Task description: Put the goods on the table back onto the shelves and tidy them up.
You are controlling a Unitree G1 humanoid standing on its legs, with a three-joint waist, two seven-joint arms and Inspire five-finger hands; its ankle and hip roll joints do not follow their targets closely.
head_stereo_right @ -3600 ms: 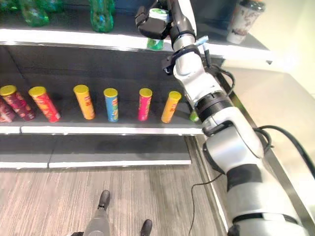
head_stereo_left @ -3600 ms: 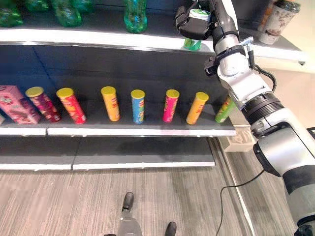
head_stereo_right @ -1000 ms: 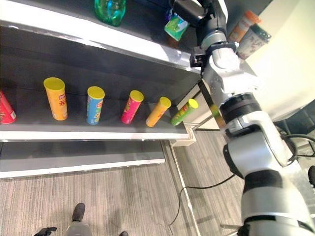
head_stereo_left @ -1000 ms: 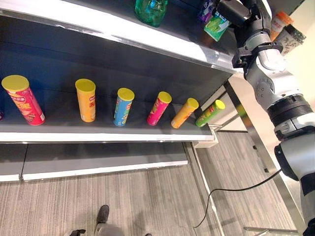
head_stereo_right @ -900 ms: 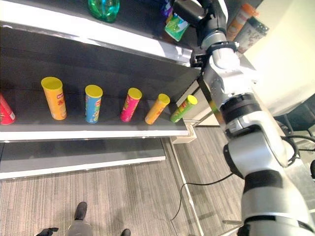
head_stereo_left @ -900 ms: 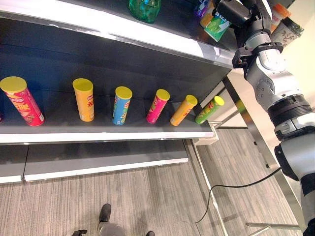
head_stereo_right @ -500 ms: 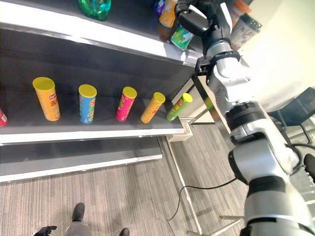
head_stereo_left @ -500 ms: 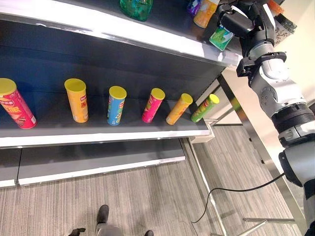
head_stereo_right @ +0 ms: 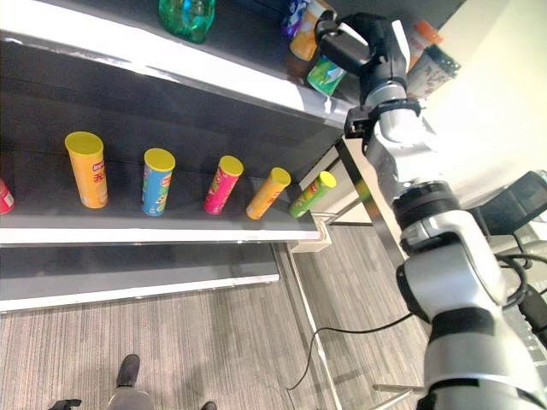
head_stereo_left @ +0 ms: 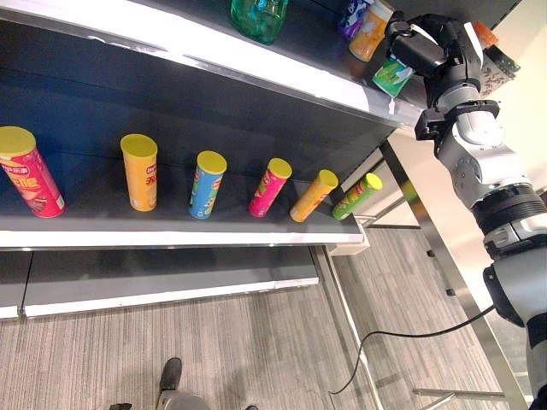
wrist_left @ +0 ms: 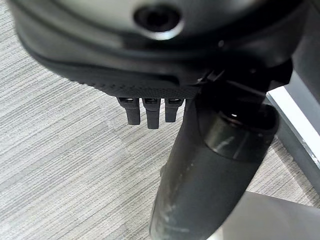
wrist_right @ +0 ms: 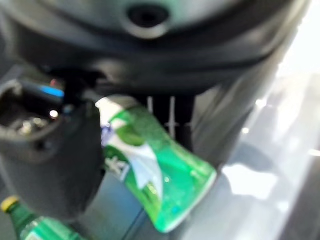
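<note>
The right hand [head_stereo_left: 421, 53] is gripping a green cup [head_stereo_left: 392, 77] with fingers and thumb curled round it, holding it tilted over the top shelf [head_stereo_left: 256, 70] near its right end, beside an orange cup [head_stereo_left: 370, 34]. The left hand [wrist_left: 150, 107] is hanging with fingers relaxed above the floor [wrist_left: 60, 150].
</note>
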